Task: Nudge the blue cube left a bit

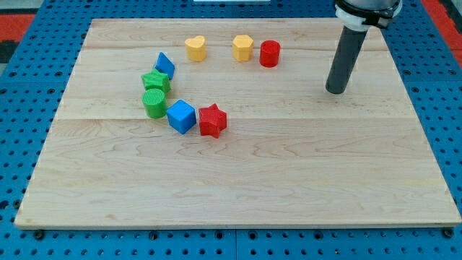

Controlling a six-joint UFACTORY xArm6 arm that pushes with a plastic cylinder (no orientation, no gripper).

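Observation:
The blue cube [181,116] sits left of the board's middle, between a green cylinder [154,102] on its left and a red star [212,120] on its right, close to both. My tip [335,91] rests on the board far to the view's right of the cube and a little higher up, touching no block.
A green star [156,81] and a blue triangular block [165,65] stand above the green cylinder. Near the top are a yellow heart [195,48], a yellow hexagon-like block [243,48] and a red cylinder [269,53]. The wooden board [289,180] lies on a blue grid.

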